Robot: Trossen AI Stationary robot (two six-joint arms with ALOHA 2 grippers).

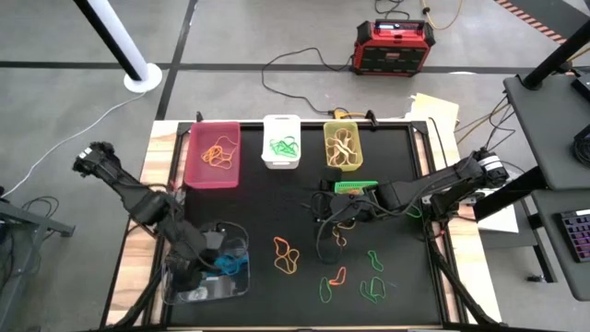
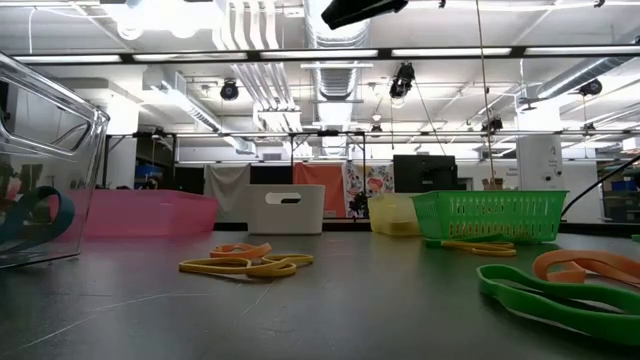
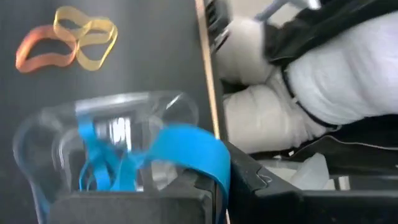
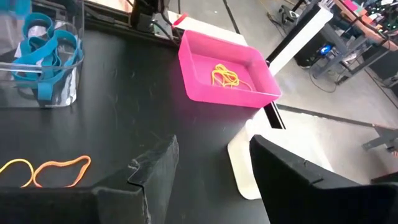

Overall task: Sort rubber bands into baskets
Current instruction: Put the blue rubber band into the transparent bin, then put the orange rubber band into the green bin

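High view: left gripper is shut on a blue band, right over the clear bin. Right gripper hangs open w/ nothing in it, just beside the green bin. Imo left should open low inside the walls so the band doesn't snag the rim. Loose bands lie mid-mat.

Loose rubber bands lie before five baskets.
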